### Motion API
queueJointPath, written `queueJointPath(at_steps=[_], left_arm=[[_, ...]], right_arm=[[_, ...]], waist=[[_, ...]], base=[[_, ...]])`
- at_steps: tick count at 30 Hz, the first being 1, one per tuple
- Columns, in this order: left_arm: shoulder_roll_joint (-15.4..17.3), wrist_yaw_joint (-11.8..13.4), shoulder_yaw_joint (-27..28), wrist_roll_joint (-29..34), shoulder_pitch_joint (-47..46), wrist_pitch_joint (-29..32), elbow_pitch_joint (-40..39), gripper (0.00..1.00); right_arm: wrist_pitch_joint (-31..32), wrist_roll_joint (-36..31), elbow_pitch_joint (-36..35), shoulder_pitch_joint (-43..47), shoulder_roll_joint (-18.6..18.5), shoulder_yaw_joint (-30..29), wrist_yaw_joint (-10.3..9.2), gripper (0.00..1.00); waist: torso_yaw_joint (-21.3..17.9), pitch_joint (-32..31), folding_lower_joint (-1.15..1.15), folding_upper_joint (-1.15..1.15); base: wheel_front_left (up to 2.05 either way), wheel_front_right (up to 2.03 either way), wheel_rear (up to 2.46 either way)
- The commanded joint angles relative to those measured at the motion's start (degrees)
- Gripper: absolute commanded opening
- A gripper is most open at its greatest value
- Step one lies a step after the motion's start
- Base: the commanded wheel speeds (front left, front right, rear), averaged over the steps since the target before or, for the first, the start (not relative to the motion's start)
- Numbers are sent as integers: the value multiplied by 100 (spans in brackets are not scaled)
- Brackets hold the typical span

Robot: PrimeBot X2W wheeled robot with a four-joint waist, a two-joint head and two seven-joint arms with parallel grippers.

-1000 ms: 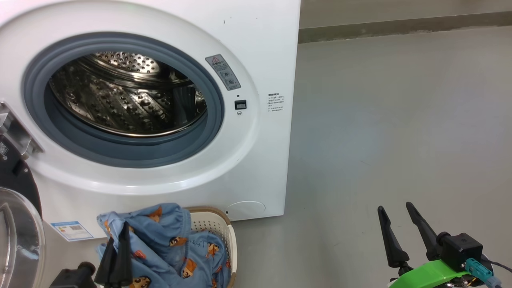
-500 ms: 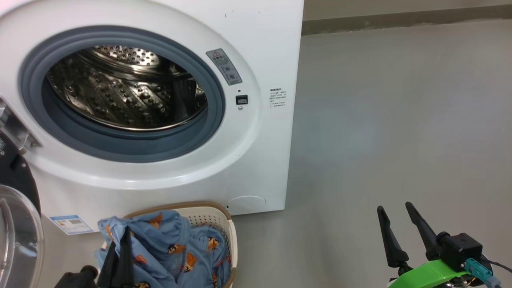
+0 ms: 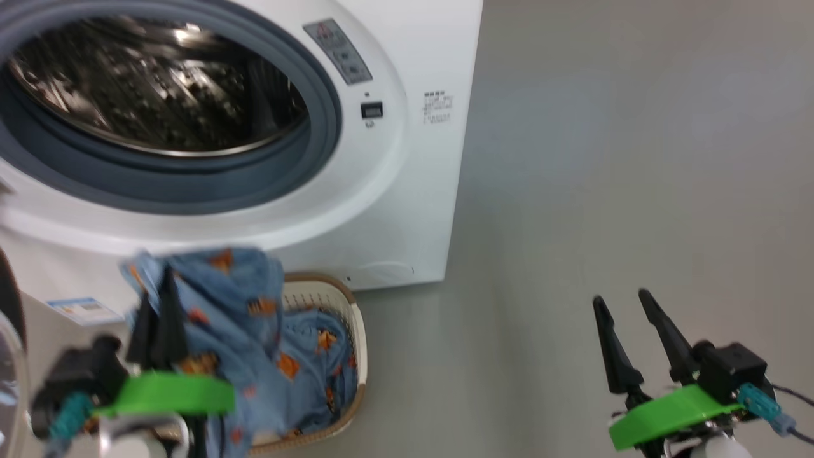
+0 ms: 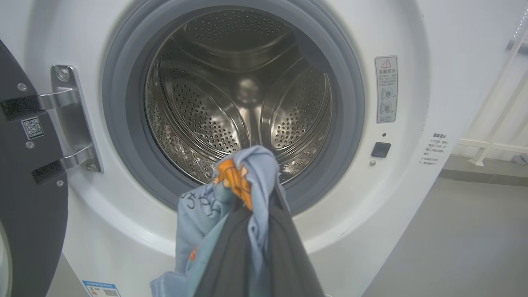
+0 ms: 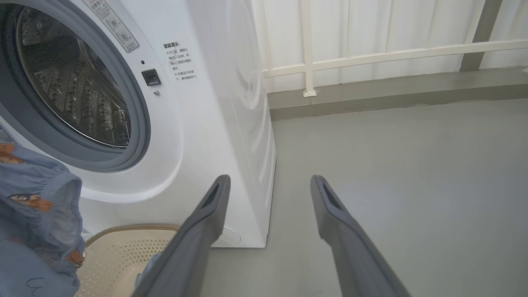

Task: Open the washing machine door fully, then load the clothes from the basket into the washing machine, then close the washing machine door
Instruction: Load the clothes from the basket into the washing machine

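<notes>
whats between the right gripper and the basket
Bare grey floor lies between the right gripper and the basket, with nothing on that stretch; the head view shows it.

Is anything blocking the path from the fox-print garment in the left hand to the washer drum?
Nothing visible does: the door is swung aside, and the drum lies open behind the garment in the left hand.

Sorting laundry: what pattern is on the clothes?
The clothes are light blue with orange fox faces; right wrist view is sharpest.
</notes>
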Motion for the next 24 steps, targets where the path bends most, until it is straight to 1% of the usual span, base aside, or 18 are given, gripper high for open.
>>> queueJointPath(at_steps=[1,4,7,15,21,24], left_arm=[[70,-24,231,75,-295,-37,-106,0],[70,-129,387,194,-778,-37,-28,0],[70,-216,644,157,-1268,-37,46,0],[125,-528,1148,611,-2498,-37,225,0],[242,-637,1372,835,-3253,-37,515,0],[304,-671,1408,922,-3613,-37,851,0]], right_arm=[[-34,38,-161,-199,-26,187,9,100],[-34,72,-183,-350,-30,256,9,100],[-34,107,-190,-478,-35,311,9,100],[-34,172,-213,-750,-54,380,9,100],[-34,252,-222,-917,-26,453,9,100],[-34,291,-220,-1002,-9,501,9,100]], waist=[[-112,425,-1,0],[-203,656,-1,0],[-303,857,-1,0],[-566,1430,-1,0],[-740,1902,-1,0],[-802,2145,-1,0]], base=[[0,0,0],[0,0,0],[0,0,0],[0,0,0],[0,0,0],[0,0,0]])
